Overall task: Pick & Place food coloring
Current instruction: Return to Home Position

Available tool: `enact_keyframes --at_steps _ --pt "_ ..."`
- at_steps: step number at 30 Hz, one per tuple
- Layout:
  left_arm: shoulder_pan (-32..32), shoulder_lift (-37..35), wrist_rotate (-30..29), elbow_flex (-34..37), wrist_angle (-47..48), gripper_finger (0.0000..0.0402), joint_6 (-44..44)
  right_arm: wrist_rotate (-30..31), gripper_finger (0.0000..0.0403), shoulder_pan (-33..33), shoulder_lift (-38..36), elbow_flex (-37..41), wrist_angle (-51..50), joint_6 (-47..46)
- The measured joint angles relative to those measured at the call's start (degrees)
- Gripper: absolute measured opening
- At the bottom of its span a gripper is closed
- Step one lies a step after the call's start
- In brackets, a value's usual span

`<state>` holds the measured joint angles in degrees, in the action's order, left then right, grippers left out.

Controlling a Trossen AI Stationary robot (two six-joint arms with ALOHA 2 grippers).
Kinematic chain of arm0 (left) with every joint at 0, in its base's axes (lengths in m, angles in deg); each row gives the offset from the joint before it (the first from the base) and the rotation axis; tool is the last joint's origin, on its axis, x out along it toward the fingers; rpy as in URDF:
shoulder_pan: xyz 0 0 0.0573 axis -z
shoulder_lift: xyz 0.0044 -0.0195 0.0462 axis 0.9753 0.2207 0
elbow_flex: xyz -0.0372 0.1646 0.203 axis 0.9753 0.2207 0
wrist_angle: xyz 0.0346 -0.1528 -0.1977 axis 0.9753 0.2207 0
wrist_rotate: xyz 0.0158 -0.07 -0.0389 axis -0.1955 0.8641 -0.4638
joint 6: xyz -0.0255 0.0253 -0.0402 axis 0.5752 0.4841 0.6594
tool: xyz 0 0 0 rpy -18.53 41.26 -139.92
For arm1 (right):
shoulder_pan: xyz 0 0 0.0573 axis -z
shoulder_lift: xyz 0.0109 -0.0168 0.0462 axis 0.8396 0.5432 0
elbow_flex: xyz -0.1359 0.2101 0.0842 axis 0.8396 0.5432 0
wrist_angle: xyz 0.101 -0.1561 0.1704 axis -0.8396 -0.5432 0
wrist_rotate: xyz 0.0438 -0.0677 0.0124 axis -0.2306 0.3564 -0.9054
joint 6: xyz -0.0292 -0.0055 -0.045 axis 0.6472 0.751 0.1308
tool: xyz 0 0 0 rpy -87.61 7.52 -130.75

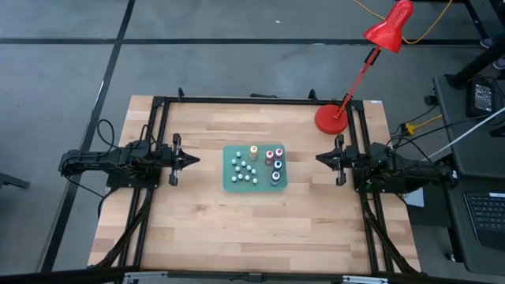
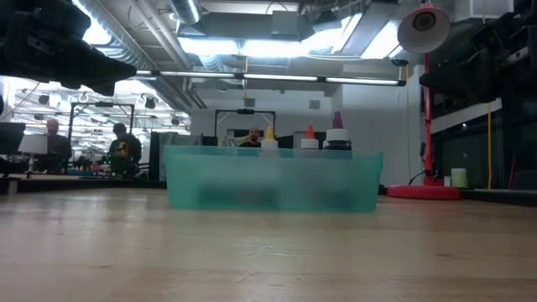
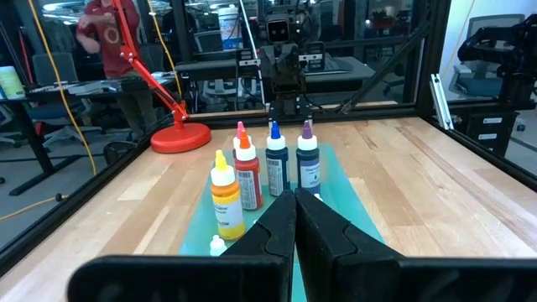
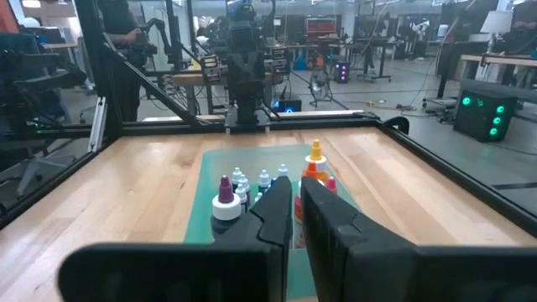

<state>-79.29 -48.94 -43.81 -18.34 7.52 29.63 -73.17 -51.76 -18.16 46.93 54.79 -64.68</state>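
The food coloring (image 1: 254,166) is a cluster of tiny bottles standing upright in a green bin (image 1: 229,183) at the table's middle. Small whitish caps fill the bin's left part; taller yellow, red, blue and dark bottles stand in its right part. The left wrist view shows the yellow bottle (image 3: 225,195), the red one (image 3: 247,174), the blue one (image 3: 276,164) and a purple-capped one (image 3: 307,161). My left gripper (image 1: 194,159) hovers shut to the left of the bin, pointing at it. My right gripper (image 1: 319,158) hovers shut to the right of it, facing the bottles (image 4: 312,172).
A red desk lamp stands with its base (image 1: 331,118) on the table's far right part, its head (image 1: 390,28) reaching out beyond the far edge. A black frame (image 1: 252,100) borders the table. Bare wood lies near and far of the bin. People sit in the room behind (image 2: 122,149).
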Motion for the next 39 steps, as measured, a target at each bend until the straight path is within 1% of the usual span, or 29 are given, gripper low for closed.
enact_keyframes --at_steps 5,13,39 --pt "0.0 0.0 0.0 0.0 0.0 0.0004 0.0 0.0 0.0031 -0.2 -0.1 0.0 0.0 0.0" --pt "0.0 0.0 0.0 0.0 0.0 0.0004 0.0 0.0 0.0031 -2.6 -0.2 0.0 0.0 -0.1" --pt "0.0 0.0 0.0 0.0 0.0 0.0004 0.0 0.0 0.0031 -2.6 -0.2 0.0 0.0 0.0"
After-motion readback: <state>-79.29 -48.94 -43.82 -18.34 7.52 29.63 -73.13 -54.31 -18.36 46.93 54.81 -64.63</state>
